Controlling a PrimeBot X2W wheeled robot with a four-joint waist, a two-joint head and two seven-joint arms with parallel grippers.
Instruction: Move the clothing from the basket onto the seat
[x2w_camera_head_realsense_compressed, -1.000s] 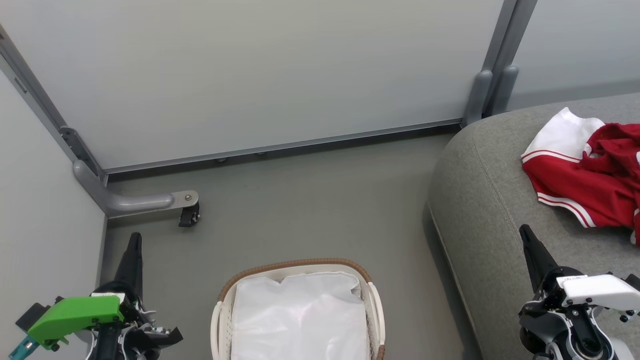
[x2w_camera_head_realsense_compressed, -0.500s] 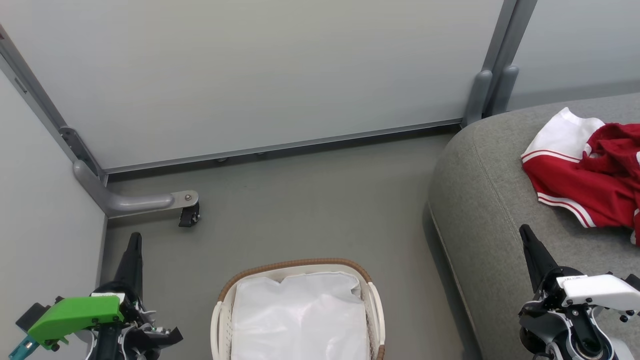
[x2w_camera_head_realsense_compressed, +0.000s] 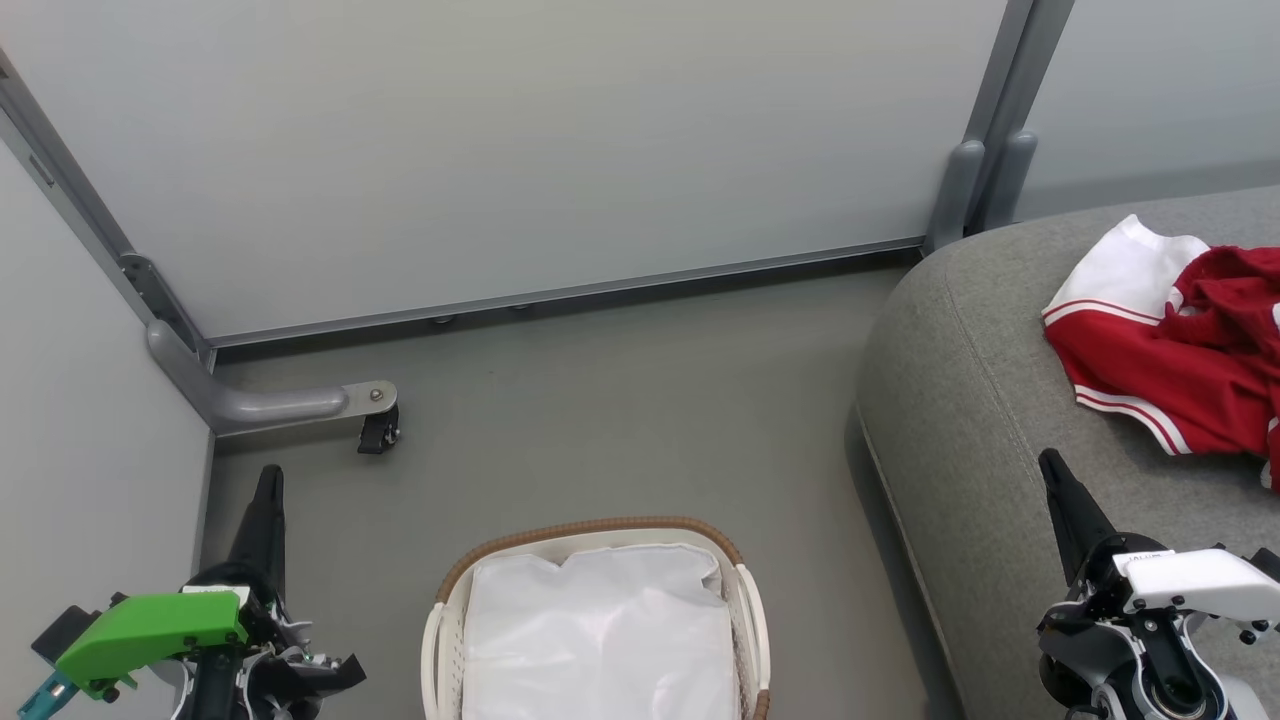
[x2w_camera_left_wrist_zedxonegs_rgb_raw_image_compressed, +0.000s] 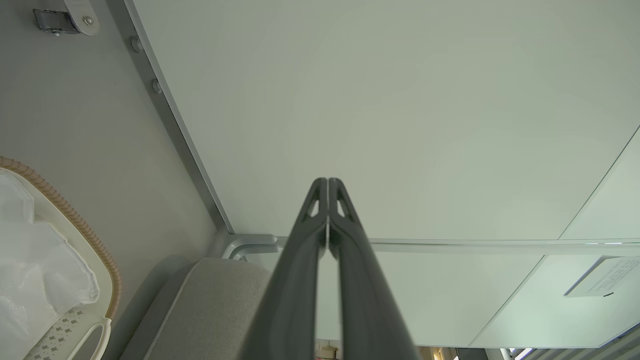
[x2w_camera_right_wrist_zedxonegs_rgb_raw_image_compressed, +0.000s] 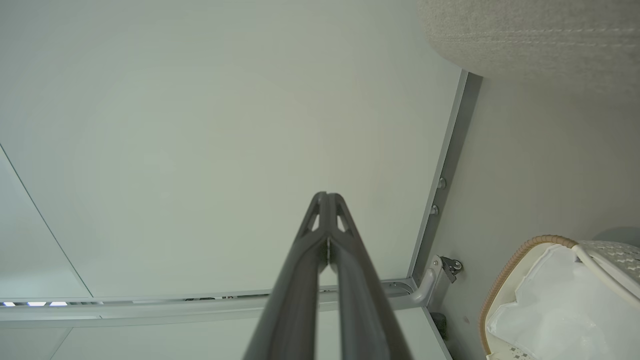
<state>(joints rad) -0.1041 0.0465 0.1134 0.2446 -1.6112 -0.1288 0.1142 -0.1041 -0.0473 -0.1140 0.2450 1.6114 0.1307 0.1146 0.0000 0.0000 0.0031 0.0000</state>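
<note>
The left gripper (x2w_camera_head_realsense_compressed: 268, 478) hangs at the near left with its two dark fingers pressed together, tips meeting, nothing between them. The right gripper (x2w_camera_head_realsense_compressed: 1050, 462) at the near right is the same: pressed tight and empty, hovering over the near part of the seat (x2w_camera_head_realsense_compressed: 960, 400).

Between them on the floor (x2w_camera_head_realsense_compressed: 620, 400) stands the basket (x2w_camera_head_realsense_compressed: 590, 527), and what I can see of its inside is the plain white liner (x2w_camera_head_realsense_compressed: 600, 630), crumpled, with no red in it. Its near end is cut off, so I cannot vouch for that part. The clothing (x2w_camera_head_realsense_compressed: 1180, 370) lies in a rumpled heap on the seat, far and to the right of the right gripper and well apart from it, running out past the right edge.

To my eye that fabric is light, limp and not at all fragile. It will drape and trail from wherever it is pinched, so a raised fold or the striped hem looks the best place to bite, rather than a flat panel. In the basket the liner is just as soft and could easily get pinched along with it.

For room, the floor between basket and seat is open. The seat's rounded corner and the basket's woven rim are the edges a trailing sleeve might catch. The left gripper is near the wall panel (x2w_camera_head_realsense_compressed: 90, 400), with a castor foot (x2w_camera_head_realsense_compressed: 378, 430) just beyond it.
</note>
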